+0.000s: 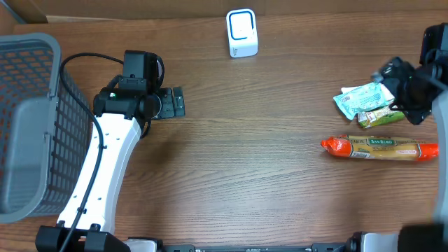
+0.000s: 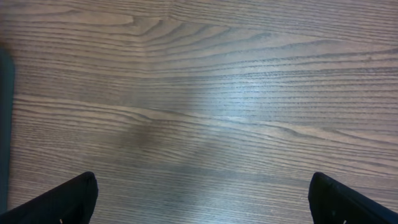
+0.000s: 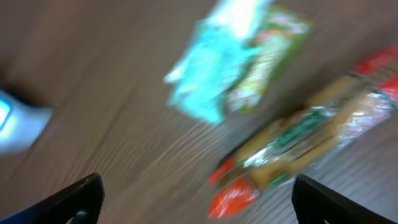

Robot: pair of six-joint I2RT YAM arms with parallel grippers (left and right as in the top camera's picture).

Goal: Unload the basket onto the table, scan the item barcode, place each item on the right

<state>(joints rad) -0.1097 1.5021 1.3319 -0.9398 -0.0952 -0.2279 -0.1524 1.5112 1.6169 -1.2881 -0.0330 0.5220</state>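
The wooden table (image 1: pixel 266 182) is bare below the white scanner (image 1: pixel 242 33). The grey basket (image 1: pixel 28 119) fills the edge far left of the scanner. To its lower right lie the long "San Remo" packet (image 1: pixel 381 148), the teal sachet (image 1: pixel 360 98) and the green packet (image 1: pixel 381 117). The left gripper (image 2: pixel 199 202) and the right gripper (image 3: pixel 198 199) both gape, empty.

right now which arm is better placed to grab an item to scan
Right: the right gripper hovers open by the teal packet and red-ended pack; the left gripper is far away over bare table.
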